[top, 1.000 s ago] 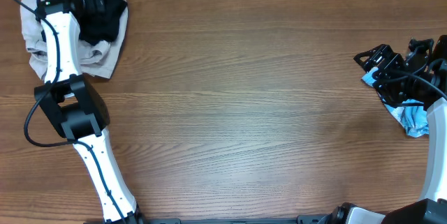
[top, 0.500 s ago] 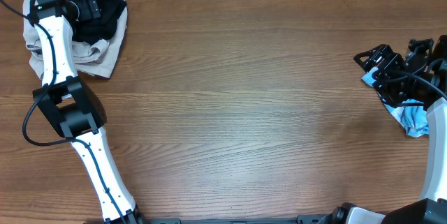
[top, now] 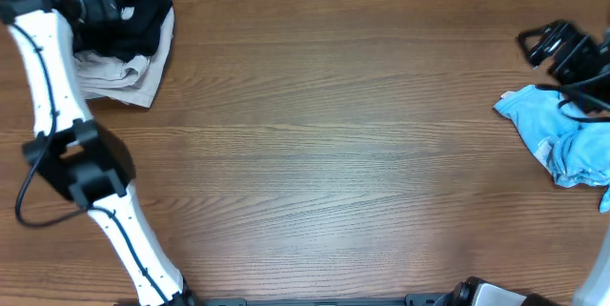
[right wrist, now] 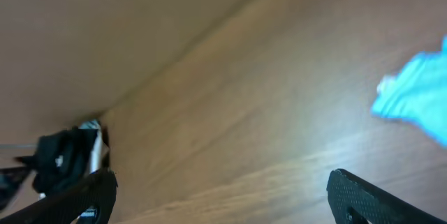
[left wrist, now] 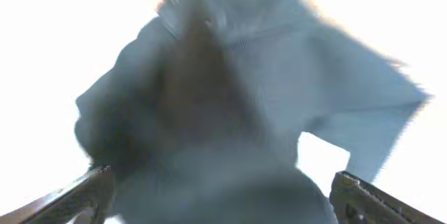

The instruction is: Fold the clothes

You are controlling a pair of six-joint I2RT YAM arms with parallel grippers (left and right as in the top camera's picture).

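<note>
**Black top in the corner, blue one at the side: folding is already under way**

Black garment (top: 133, 15) sits bunched on top of a beige cloth (top: 124, 72) in the far left corner of the desk (top: 334, 153). The left arm is stretched all the way out there. The left gripper (left wrist: 222, 196) hangs right over the heap. Its wrist camera is badly washed out, but crumpled cloth fills the frame, with the two jaws spread wide on either side of it. So I'd call them released, not pinching anything.

Over at the right edge, a blue cloth (top: 558, 134) lies crumpled on the wood. The right gripper (right wrist: 222, 195) is just beyond it, toward the far edge and off the fabric. Its jaws are spread apart too, with nothing between them but bare desk.

My read is that the left arm is backing away from the black piece on the pile. Nothing is laid flat, and the whole middle of the desk has nothing on it. Next, the left jaws need to move clear of the black piece. The piece stays on the pile in the corner.
</note>
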